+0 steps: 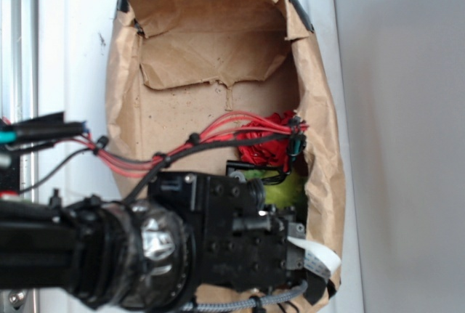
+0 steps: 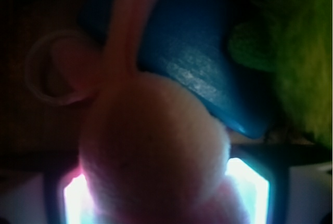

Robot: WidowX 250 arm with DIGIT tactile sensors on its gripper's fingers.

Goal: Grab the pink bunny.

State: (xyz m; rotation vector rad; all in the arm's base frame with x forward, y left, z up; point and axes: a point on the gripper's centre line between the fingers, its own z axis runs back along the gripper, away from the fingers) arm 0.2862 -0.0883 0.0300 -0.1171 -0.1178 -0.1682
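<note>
The pink bunny [image 2: 156,151] fills the wrist view, a pale-pink fuzzy body with one long ear [image 2: 127,21] pointing up. It sits between the two jaws of my gripper [image 2: 165,200], with a bright strip showing on each side between the plush and the dark fingers, so the jaws stand open around it. In the exterior view the gripper [image 1: 290,244] reaches down into the lower right of the brown paper bag [image 1: 218,51]. The arm hides the bunny there.
A fuzzy lime-green plush [image 2: 302,52] [image 1: 287,189] lies just right of the bunny. A blue rounded object [image 2: 208,63] lies behind it and a pale ring [image 2: 47,73] to its left. A red ruffled flower [image 1: 265,146] sits beyond the green toy. The bag walls stand close.
</note>
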